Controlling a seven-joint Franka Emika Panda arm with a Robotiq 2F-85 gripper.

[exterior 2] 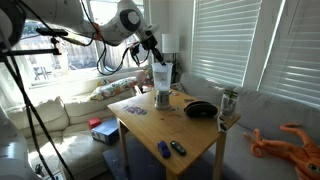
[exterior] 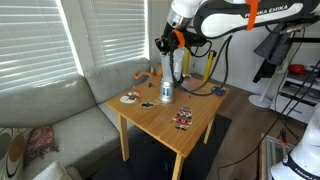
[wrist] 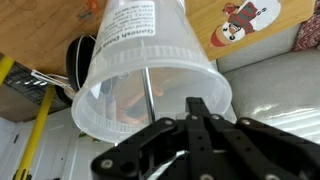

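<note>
My gripper (exterior: pixel 166 45) is shut on the rim of a clear plastic cup (exterior: pixel 171 66) with printed text on its side, and holds it mouth up above the wooden table (exterior: pixel 160 125). In the wrist view the cup (wrist: pixel 150 60) fills the middle, with the black fingers (wrist: pixel 196 106) pinching its rim; a thin metal rod stands inside it. A small can (exterior: pixel 166 92) stands on the table right under the cup. In the other exterior view the gripper (exterior 2: pixel 151 49) holds the cup (exterior 2: pixel 160 75) over the same can (exterior 2: pixel 161 98).
A black case (exterior 2: pixel 200 109) lies on the table and shows in the wrist view (wrist: pixel 78 55). A jar (exterior 2: pixel 228 100) stands at the table edge. Small flat toys (exterior: pixel 183 120) lie about. An orange plush (exterior 2: pixel 290 140) lies on the sofa (exterior: pixel 50 120).
</note>
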